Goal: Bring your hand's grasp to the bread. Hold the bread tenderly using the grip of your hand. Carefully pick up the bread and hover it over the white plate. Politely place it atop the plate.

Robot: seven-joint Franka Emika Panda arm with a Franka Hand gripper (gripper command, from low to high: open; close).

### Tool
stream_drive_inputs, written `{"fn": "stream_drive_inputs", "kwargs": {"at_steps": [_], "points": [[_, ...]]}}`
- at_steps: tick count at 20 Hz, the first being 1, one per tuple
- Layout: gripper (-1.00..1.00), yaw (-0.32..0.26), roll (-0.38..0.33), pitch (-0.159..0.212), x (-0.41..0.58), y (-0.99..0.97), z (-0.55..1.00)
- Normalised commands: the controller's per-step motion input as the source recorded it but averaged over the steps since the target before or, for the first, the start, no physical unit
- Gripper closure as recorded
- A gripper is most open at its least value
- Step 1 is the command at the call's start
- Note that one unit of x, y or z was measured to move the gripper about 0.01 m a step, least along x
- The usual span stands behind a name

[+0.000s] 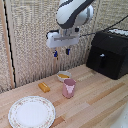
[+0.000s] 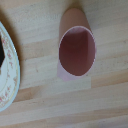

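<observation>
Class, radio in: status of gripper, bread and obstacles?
Gripper open, high above table. Bread untouched on table, off white plate. Pink cup stands nearby.

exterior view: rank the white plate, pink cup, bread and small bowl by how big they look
1. white plate, clearly largest
2. pink cup
3. small bowl and bread look alike; the bowl sits farther back, so unsure

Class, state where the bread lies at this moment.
In the exterior view, the bread lies on the table, left of the pink cup, behind the white plate.
</observation>
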Motion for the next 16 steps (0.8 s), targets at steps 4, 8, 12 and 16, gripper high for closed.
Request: {"fn": "stream_drive_inputs", "kwargs": {"at_steps": [4,8,12,16], "points": [[-1.00,-0.002,-0.091,0.028,0.337,0.62,-0.17],[-1.00,-0.002,-0.105,0.018,0.314,0.64,-0.18],[-1.00,0.000,-0.096,0.066,0.399,0.52,-0.23],[-1.00,0.020,-0.094,0.114,0.525,0.32,-0.35]]}}
